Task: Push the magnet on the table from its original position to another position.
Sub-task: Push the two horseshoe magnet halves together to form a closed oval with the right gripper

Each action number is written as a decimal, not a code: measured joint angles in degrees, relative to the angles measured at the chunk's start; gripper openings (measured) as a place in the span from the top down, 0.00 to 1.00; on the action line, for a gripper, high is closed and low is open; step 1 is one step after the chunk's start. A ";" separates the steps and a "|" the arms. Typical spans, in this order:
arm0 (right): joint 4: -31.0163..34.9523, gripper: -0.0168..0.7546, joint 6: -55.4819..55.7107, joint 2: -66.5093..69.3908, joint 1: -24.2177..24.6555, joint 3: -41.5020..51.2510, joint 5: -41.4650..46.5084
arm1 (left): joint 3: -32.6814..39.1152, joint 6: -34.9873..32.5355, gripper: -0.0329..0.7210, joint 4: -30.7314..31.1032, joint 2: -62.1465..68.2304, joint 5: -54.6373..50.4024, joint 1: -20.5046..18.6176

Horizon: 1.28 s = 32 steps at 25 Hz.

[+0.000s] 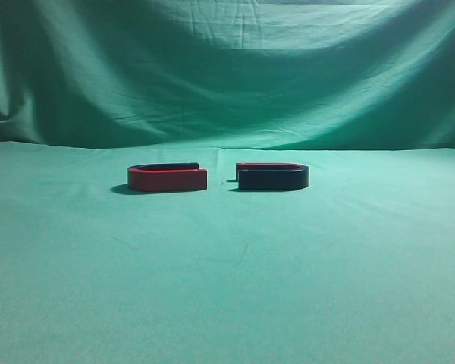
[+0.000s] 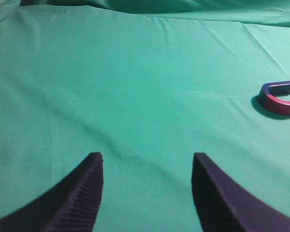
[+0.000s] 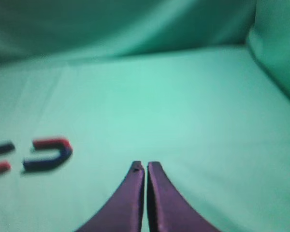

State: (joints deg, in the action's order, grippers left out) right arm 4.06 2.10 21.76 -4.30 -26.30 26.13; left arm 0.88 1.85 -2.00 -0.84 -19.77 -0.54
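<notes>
- Magnet (image 1: pixel 272 177) lies flat on the bench (image 1: pixel 227 288), at 3 o'clock from the red magnet (image 1: pixel 167 178), open ends facing.
- Left claw (image 2: pixel 146 166) spread, right claw (image 3: pixel 145 166) pressed together; both cropped, neither touches anything.

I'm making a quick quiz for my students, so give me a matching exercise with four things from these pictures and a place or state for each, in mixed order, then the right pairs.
Things:
1. blue-sided magnet
2. red-sided magnet
3. left gripper
4. right gripper

Descriptions:
A. fingers closed together, holding nothing
B. lies on the left of the exterior view
C. fingers spread apart, holding nothing
D. lies on the right of the exterior view

Pairs: 1-D, 2-B, 3-C, 4-A
</notes>
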 joint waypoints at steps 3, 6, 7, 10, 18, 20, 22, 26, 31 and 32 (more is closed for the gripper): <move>0.00 0.98 0.00 7.95 0.00 -4.29 7.48 | 0.00 0.00 0.43 0.00 0.00 0.00 0.00; 0.11 0.98 0.00 14.74 0.00 -6.05 9.20 | 0.00 0.00 0.43 0.00 0.00 0.00 0.00; 0.58 0.98 0.12 16.67 0.00 -6.30 9.20 | 0.00 0.00 0.43 0.00 0.00 0.00 0.00; 2.67 0.98 -0.25 20.83 0.00 -6.36 10.18 | 0.00 0.00 0.43 0.00 0.00 0.00 0.00; 3.41 0.98 -8.30 31.66 -0.48 -14.93 20.89 | 0.00 0.00 0.43 0.00 0.00 0.00 0.00; 3.41 0.98 -9.92 34.95 -2.52 -17.86 22.48 | 0.00 0.00 0.43 0.00 0.00 0.00 0.00; 3.29 0.98 -10.42 38.91 -6.01 -19.73 22.90 | 0.00 0.00 0.43 0.00 0.00 0.00 0.00; 3.29 0.98 -8.52 48.53 -11.63 -23.92 22.90 | 0.00 0.00 0.43 0.00 0.00 0.00 0.00; 3.29 0.98 -4.65 61.62 -14.78 -32.23 22.90 | 0.00 0.00 0.43 0.00 0.00 0.00 0.00; 3.29 0.98 -4.00 64.36 -15.28 -34.16 22.90 | 0.00 0.00 0.43 0.00 0.00 0.00 0.00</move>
State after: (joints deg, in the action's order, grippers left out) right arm 7.35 -1.90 86.13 -19.58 -60.46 49.02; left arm 0.88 1.85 -2.00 -0.84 -19.77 -0.54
